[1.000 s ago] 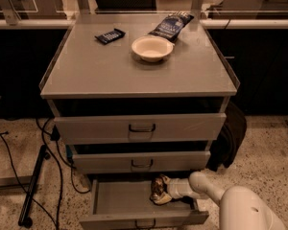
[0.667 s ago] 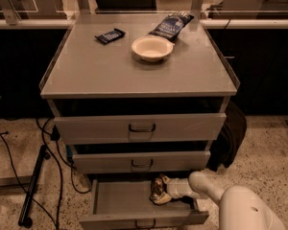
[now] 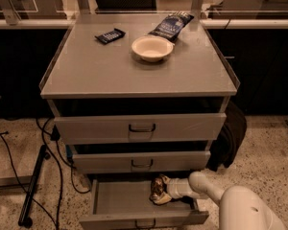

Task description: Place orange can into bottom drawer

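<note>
- Camera view: reaching in from the right of the open bottom drawer [image 3: 119, 201], the gripper [image 3: 163, 194] has the orange can [image 3: 157, 187] at its leftward tip; whether it grips the can is unclear.
- The can stands roughly upright in the tray's right-centre.

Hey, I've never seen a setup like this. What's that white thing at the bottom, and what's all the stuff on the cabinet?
One camera looks down on a grey cabinet with three drawers. The white shape at lower right is a robot arm; its gripper reaches into the open bottom drawer, right at the orange can. Whether it grips the can is unclear. On top lie a white bowl, a dark blue snack bag and a small dark packet.
</note>
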Robot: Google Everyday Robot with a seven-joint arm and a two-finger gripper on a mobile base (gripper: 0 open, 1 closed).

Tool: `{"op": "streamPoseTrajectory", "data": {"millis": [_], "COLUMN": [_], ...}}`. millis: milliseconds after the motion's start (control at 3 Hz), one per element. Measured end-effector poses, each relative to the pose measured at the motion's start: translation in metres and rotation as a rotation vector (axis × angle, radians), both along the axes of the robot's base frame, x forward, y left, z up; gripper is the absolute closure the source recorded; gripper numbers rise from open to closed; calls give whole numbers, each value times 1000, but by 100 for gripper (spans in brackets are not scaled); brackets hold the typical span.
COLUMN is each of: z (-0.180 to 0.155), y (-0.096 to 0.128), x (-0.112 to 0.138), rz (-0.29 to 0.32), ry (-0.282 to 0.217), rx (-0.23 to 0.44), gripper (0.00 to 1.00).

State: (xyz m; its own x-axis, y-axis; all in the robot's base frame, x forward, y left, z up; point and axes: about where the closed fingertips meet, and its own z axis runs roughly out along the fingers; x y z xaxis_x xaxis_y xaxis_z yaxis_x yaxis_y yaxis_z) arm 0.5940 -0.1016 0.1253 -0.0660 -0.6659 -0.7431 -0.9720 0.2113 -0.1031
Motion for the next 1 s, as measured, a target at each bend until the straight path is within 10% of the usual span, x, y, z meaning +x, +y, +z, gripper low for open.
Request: {"op": "streamPoseTrajectory", "data": {"millis": [333, 1000], "z": [0, 0], "y": [0, 0], "x": [0, 0], "rz": [0, 0], "ry": [0, 0], "rx": [0, 0], "gripper": [11, 0]}}
